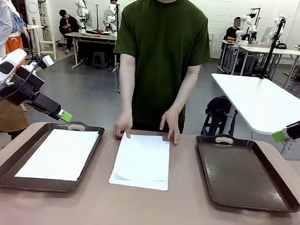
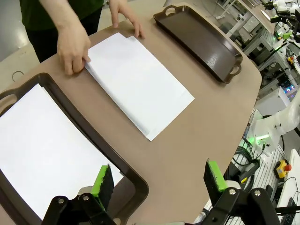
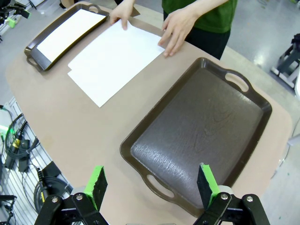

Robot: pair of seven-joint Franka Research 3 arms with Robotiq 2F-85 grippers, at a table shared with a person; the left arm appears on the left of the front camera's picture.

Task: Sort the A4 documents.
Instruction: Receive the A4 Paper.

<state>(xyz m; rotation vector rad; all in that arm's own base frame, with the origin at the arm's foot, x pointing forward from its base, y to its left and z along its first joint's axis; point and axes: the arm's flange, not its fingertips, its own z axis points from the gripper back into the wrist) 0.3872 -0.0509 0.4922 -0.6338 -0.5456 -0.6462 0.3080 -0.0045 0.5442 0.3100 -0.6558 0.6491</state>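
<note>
Documents point(image 1: 141, 160) lie stacked mid-bench point(image 1: 184, 211), long axis running from person point(image 1: 161, 57) to robot; left hand point(image 2: 159, 180), wide open and empty, hangs nearer them than right hand point(image 3: 152, 185), likewise open and empty.

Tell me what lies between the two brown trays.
In the front view, the stack of A4 documents lies between the left tray and the right tray, with the person's hands on its far edge.
</note>
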